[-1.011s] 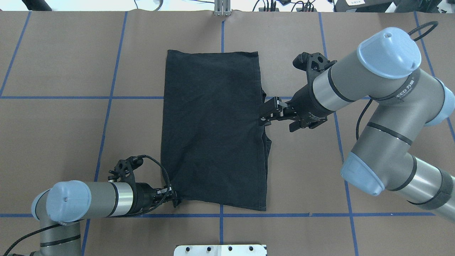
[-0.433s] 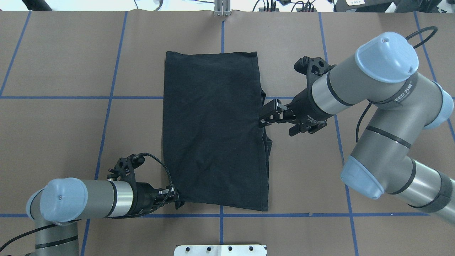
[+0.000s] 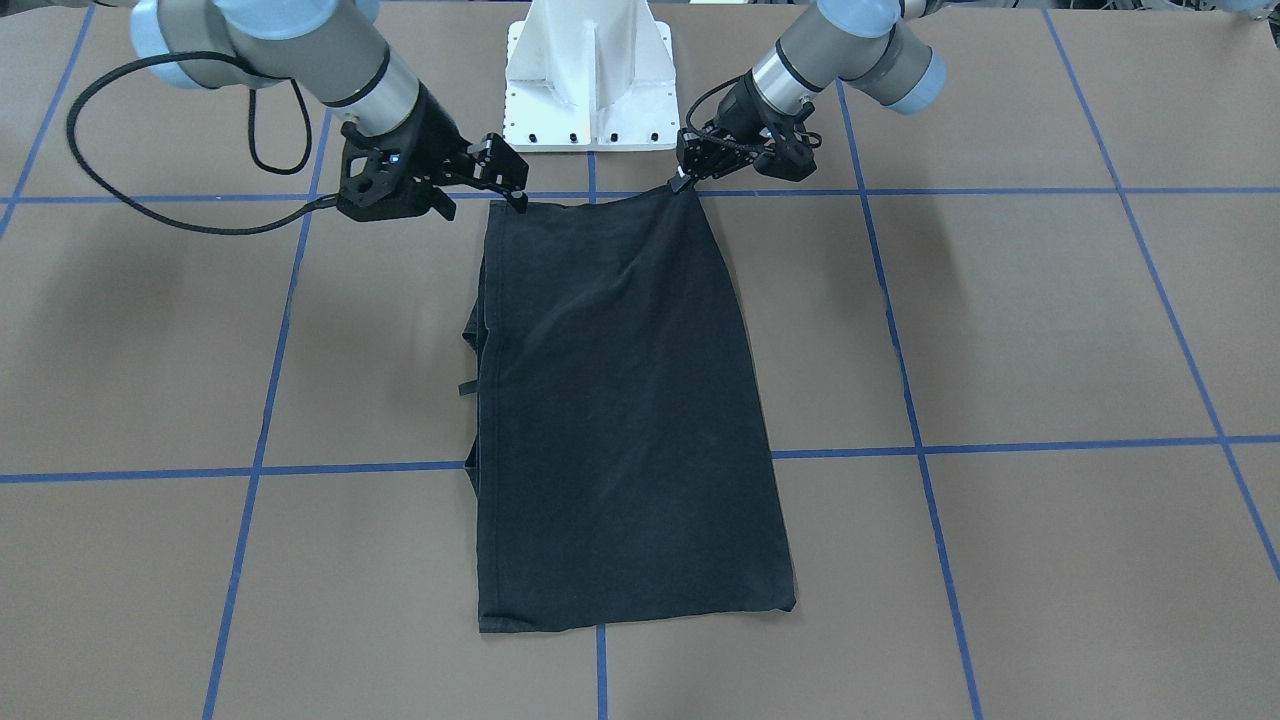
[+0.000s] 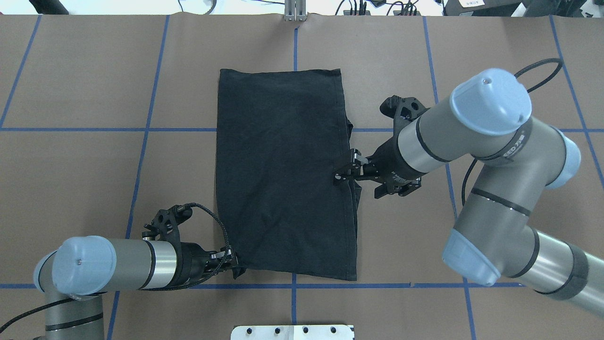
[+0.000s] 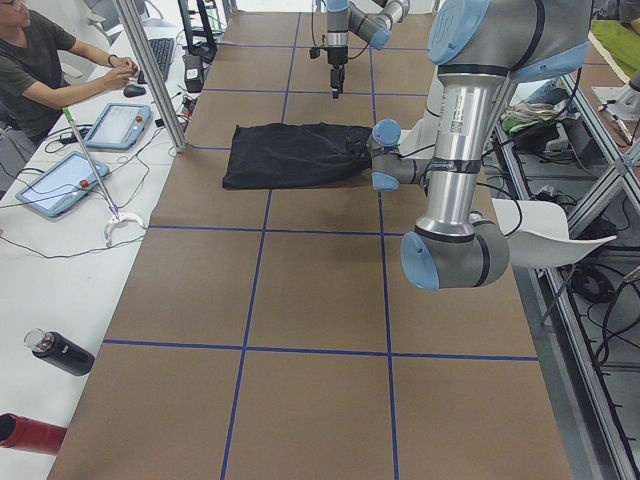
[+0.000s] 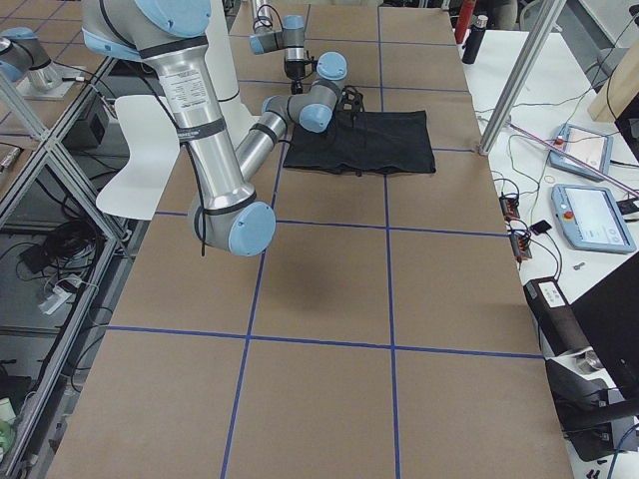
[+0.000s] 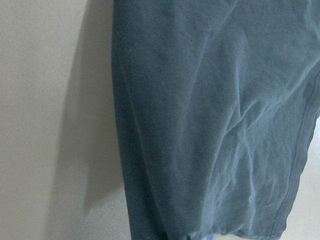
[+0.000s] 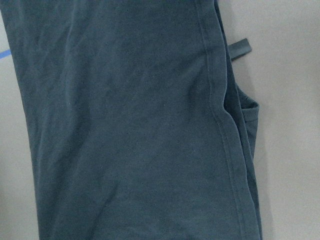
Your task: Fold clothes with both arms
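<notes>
Brown table; wrist view alone shows T-shirt hem stitching.

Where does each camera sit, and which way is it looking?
Front: across the table, facing the robot; shirt, right arm, left arm and white base show.
Overhead: behind the robot, looking down; shirt, both arms.
Left side: table's end, looking along it; left arm looms near.
Right side: opposite end; right arm looms near.
Left wrist: close above shirt; no robot part shows.
Right wrist: likewise, shirt's hem.
Shared: front and overhead both show the whole shirt, mirrored.
</notes>
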You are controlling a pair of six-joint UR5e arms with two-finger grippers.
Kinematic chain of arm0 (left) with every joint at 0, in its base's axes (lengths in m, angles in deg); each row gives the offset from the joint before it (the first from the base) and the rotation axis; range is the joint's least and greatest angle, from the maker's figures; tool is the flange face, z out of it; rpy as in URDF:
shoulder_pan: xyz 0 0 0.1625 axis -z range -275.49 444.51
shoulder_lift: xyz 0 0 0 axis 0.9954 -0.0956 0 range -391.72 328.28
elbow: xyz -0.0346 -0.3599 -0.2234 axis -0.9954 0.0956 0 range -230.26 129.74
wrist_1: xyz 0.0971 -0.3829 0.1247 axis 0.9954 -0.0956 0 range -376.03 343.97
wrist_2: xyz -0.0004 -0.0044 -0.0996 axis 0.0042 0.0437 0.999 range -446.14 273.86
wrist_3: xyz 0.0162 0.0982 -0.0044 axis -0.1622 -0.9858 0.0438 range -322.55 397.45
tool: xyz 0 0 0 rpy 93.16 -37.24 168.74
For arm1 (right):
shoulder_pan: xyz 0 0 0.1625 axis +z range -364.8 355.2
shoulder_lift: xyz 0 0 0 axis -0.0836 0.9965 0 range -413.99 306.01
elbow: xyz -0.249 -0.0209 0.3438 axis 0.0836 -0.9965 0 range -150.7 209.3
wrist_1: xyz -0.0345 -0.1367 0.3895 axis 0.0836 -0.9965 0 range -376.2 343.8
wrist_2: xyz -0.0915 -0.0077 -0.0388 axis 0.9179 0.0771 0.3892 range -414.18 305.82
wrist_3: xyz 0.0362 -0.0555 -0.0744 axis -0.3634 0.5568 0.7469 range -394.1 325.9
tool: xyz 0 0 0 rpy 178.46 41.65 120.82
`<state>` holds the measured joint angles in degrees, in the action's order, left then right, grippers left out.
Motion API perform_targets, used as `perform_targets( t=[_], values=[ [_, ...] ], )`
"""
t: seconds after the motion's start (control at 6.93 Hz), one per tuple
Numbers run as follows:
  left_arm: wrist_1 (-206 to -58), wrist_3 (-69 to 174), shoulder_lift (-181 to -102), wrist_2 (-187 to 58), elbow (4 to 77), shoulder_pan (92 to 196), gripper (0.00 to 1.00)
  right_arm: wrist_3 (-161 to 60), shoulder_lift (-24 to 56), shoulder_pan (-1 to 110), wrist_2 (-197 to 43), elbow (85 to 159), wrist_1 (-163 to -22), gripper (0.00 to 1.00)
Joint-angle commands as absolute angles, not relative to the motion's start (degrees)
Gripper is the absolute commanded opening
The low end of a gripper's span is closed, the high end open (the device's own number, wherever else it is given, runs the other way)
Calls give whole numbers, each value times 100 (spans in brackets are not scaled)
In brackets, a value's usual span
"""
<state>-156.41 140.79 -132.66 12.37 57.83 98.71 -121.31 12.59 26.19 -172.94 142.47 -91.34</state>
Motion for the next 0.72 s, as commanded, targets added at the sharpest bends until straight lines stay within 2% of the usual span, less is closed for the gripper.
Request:
perform_targets(
  t=[0.0, 0.29, 0.58],
  values=[
    [-15639, 14072, -13270, 1238, 5784, 9866, 0, -12811, 1272, 1713, -16199, 14251, -9134, 100],
    [-15639, 14072, -13270, 1238, 5776, 9858, 0, -12963, 1456, 1069, -15466, 14120, -9152, 100],
    [-15639, 14072, -13270, 1238, 5776, 9858, 0, -12954, 1430, 1058, -15464, 13751, -9161, 100]
  ],
)
